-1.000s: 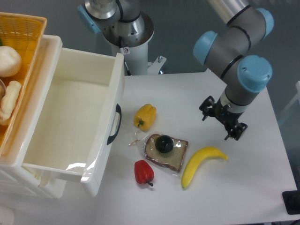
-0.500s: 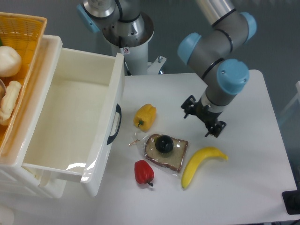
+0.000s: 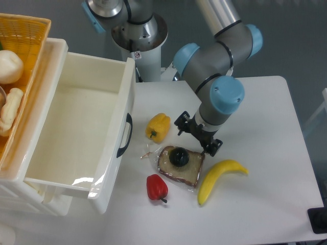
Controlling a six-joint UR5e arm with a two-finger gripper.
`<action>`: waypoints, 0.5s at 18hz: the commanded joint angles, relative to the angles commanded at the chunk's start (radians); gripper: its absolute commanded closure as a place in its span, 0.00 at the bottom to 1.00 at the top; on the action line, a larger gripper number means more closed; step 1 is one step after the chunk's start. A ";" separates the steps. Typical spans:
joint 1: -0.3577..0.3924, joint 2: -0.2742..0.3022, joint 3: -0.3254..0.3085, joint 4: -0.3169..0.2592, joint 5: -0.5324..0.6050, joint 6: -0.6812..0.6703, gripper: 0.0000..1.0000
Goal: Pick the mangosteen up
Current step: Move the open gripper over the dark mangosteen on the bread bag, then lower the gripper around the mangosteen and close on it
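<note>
The mangosteen [image 3: 179, 156] is a small glossy black round fruit. It sits on top of a wrapped brown bread slice [image 3: 180, 167] near the middle of the white table [image 3: 265, 204]. My gripper [image 3: 199, 135] hangs just above and to the right of the mangosteen, apart from it. Its two dark fingers point down toward the table and nothing is between them. From this top view the fingers look spread.
A yellow bell pepper [image 3: 158, 127] lies left of the gripper. A red bell pepper [image 3: 157, 188] lies below the bread. A banana [image 3: 219, 177] lies right of the bread. An open white drawer [image 3: 76, 130] and an orange basket [image 3: 15, 61] stand at the left.
The arm has swung left across the table, from the right side to just above the bread and mangosteen. The objects have not moved.
</note>
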State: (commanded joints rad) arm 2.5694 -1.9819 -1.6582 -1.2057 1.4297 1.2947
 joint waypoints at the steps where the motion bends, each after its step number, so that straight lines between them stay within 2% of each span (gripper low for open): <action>1: -0.002 -0.006 0.000 0.009 0.000 -0.011 0.00; 5: -0.017 -0.037 0.002 0.058 0.002 -0.037 0.00; 9: -0.025 -0.049 0.008 0.067 0.003 -0.043 0.00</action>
State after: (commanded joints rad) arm 2.5449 -2.0309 -1.6506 -1.1382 1.4327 1.2517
